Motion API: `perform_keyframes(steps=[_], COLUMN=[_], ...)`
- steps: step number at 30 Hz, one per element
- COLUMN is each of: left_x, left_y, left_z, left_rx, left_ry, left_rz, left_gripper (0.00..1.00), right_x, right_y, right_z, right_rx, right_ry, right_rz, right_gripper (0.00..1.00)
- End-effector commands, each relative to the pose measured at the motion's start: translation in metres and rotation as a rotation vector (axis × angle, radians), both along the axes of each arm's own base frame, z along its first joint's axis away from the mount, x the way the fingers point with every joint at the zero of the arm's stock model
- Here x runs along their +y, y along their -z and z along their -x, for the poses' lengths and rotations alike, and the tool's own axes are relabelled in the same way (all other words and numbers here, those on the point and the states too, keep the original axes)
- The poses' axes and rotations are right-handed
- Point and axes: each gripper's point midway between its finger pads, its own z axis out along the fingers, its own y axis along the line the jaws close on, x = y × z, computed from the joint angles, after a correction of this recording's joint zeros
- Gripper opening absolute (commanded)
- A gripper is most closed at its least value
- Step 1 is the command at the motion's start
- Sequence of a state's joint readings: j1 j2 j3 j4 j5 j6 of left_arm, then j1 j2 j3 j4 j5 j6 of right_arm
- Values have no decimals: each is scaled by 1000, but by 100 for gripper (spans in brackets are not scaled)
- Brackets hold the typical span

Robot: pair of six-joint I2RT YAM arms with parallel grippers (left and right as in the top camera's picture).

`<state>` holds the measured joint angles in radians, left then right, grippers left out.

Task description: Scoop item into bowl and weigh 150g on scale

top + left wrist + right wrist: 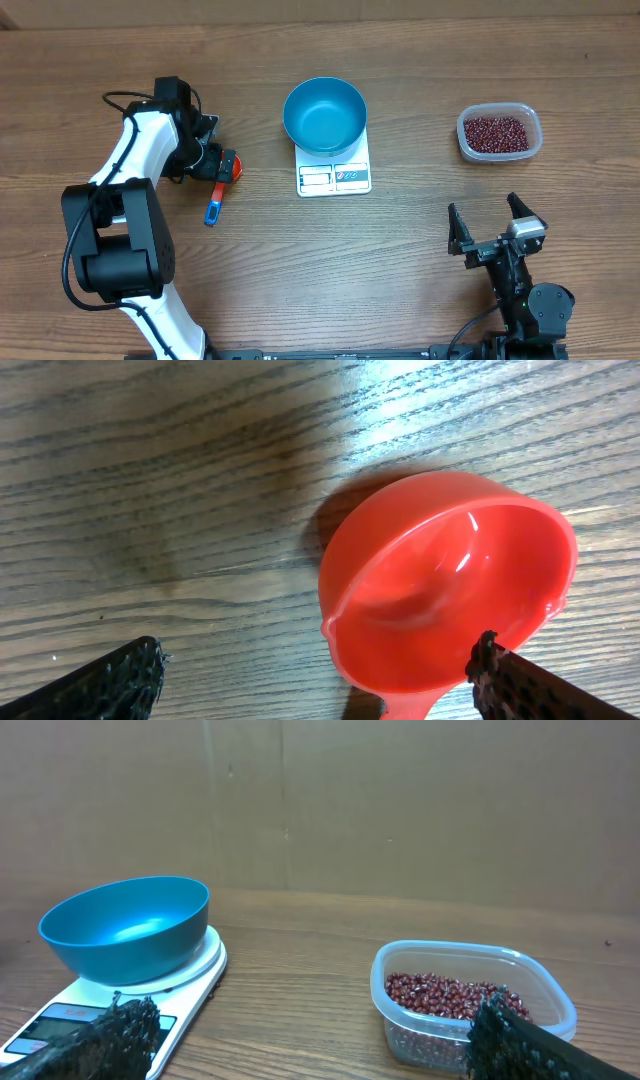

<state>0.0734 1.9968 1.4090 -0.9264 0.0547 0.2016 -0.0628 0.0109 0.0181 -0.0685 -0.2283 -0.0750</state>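
Observation:
The blue bowl [323,115] stands on the white scale [334,178] at the table's middle back, and it looks empty. The beans [496,133] lie in a clear plastic tub [531,140] at the back right. A red scoop [232,167] with a blue handle [213,207] lies on the wood at the left. My left gripper [212,160] hangs open just over the scoop. In the left wrist view the red cup [450,590] sits between the fingers, close to the right fingertip [520,685]. My right gripper [492,225] stands open near the front right, holding nothing.
The right wrist view shows the bowl [125,925] on the scale [190,982] to the left and the tub [545,995] of beans [450,995] to the right, with bare wood between. A brown wall stands behind the table.

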Motion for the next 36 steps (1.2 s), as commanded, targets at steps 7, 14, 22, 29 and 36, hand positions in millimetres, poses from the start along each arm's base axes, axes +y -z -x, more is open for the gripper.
perform_keyframes(steps=[7,14,22,29,36], left_x=[4,5,4,4,4], left_y=[0,0,0,2,4], left_z=[-4,-4,-4,-2,-1], left_rx=[-4,-5,-5,1,4], left_ry=[-22,-22,-22,-22,-21], left_rz=[-9,-9,-9,-9,-9], left_gripper=[100,100,99,100,99], right_x=[1,1,1,1,1], right_y=[2,2,2,2,2], right_z=[0,0,0,0,0], right_rx=[-2,-2,-2,-2,-2], right_ry=[-4,-4,-4,-4,-4], right_rz=[2,1,1,2,1], right_gripper=[100,100,100,100,100])
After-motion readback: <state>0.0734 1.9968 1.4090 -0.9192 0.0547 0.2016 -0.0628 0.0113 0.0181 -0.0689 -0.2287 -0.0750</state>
